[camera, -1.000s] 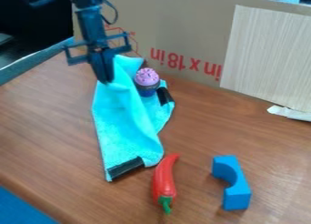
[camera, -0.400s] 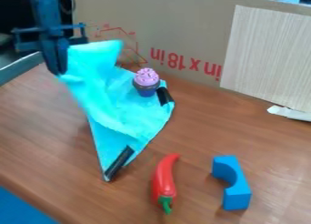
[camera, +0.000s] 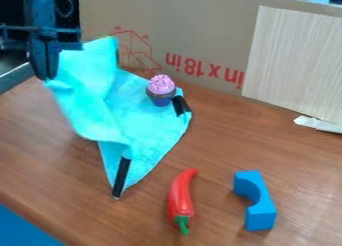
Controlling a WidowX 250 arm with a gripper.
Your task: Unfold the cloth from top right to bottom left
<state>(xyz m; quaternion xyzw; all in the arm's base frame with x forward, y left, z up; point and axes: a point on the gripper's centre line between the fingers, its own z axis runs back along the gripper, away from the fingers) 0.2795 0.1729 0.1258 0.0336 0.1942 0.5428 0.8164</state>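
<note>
Gripper (camera: 45,78) was over at the upper left, pointing down and clamped on the turquoise cloth (camera: 143,122), so that side of it hung up off the wooden table (camera: 40,145) in a big loose drape. Rest of the cloth lay on the table, running down to a pointy corner at the bottom, so yeah, only partly spread out. One black strip (camera: 121,177) sat at that bottom corner and another dark strip (camera: 180,105) at the right-hand one. Toy cupcake (camera: 161,90) with pink frosting stood upright on the cloth, just beside the right-hand strip. Red chili pepper (camera: 180,197) lay right of the bottom corner, apart from it, green stem toward the camera, and a blue arch-shaped block (camera: 256,200) was further right. Behind it all stood some cardboard (camera: 200,30), with a pale wood-grain panel (camera: 294,60) in front of it on the right.
</note>
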